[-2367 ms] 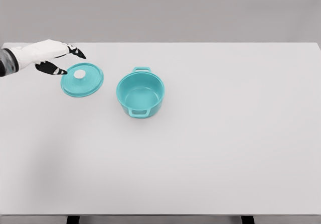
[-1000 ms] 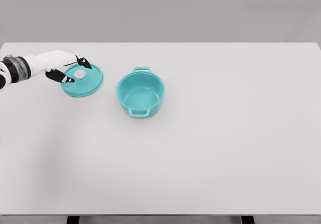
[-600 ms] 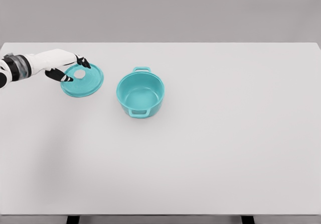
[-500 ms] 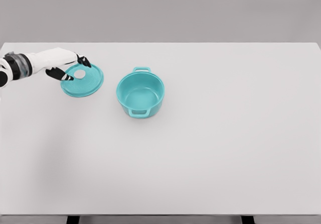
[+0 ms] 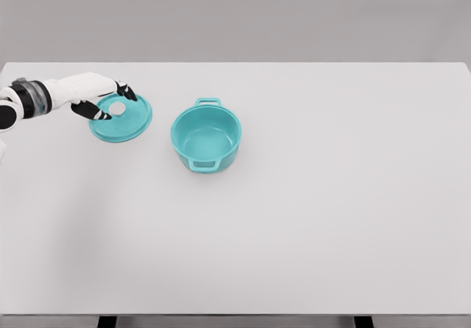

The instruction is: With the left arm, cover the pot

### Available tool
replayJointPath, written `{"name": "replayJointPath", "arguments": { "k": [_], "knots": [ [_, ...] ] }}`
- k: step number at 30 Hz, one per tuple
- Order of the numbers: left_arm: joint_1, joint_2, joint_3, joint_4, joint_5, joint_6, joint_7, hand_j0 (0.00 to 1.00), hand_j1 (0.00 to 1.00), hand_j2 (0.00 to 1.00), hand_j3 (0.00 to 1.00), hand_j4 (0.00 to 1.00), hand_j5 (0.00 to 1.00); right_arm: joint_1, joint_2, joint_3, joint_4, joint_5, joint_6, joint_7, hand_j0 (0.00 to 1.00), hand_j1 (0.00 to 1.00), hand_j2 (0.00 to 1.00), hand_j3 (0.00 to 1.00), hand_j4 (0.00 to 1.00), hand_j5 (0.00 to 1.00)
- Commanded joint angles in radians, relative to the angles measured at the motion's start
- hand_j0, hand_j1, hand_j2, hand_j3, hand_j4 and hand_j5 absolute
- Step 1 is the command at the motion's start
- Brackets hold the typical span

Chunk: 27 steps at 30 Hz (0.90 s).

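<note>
A teal pot (image 5: 206,137) with two small handles stands uncovered, left of the table's middle. Its teal lid (image 5: 122,120) with a white knob (image 5: 116,109) lies flat on the table to the pot's left, apart from it. My left hand (image 5: 114,103) reaches in from the left edge and hovers over the lid's far-left part. The black-tipped thumb (image 5: 97,113) and fingers (image 5: 126,91) straddle the knob with small gaps, so the hand is open. The right arm does not show.
The white table (image 5: 331,195) stretches wide to the right and front of the pot. Its far edge runs just behind the lid and the hand.
The left hand has come down and right from beside the lid to over it. Its thumb and fingers now stand on either side of the knob. Lid and pot have not moved.
</note>
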Motion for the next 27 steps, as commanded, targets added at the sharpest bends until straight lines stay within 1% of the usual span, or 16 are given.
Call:
{"name": "replayJointPath", "arguments": {
  "k": [1,6,8,24,25,27],
  "knots": [
    [0.000,0.001,0.002,0.022,0.006,0.003,0.000,0.73,0.73,0.73,0.73,0.73,0.73,0.000,0.000,0.000,0.000,0.000,0.000,0.000,1.00,1.00,1.00,1.00,1.00,1.00],
    [0.000,0.004,0.002,0.037,0.006,0.003,0.000,0.73,0.73,0.73,0.73,0.73,0.73,0.000,0.000,0.000,0.000,0.000,0.000,0.000,1.00,1.00,1.00,1.00,1.00,1.00],
    [0.000,0.000,0.001,0.059,0.006,0.003,0.000,0.73,0.73,0.73,0.73,0.73,0.73,0.000,0.000,0.000,0.000,0.000,0.000,0.000,1.00,1.00,1.00,1.00,1.00,1.00],
    [-0.015,-0.020,-0.001,0.059,0.006,0.003,0.000,0.70,0.70,0.70,0.70,0.70,0.70,0.000,0.000,0.000,0.000,0.000,0.000,0.000,1.00,1.00,1.00,1.00,1.00,1.00],
    [-0.017,-0.020,-0.001,0.059,0.006,0.003,0.000,0.67,0.67,0.67,0.67,0.67,0.67,0.000,0.000,0.000,0.000,0.000,0.000,0.000,1.00,1.00,1.00,1.00,1.00,1.00],
    [-0.015,-0.020,-0.001,0.059,0.006,0.003,0.000,0.64,0.64,0.64,0.64,0.64,0.64,0.000,0.000,0.000,-0.001,0.000,0.000,0.000,1.00,1.00,1.00,1.00,1.00,1.00]
  ]
}}
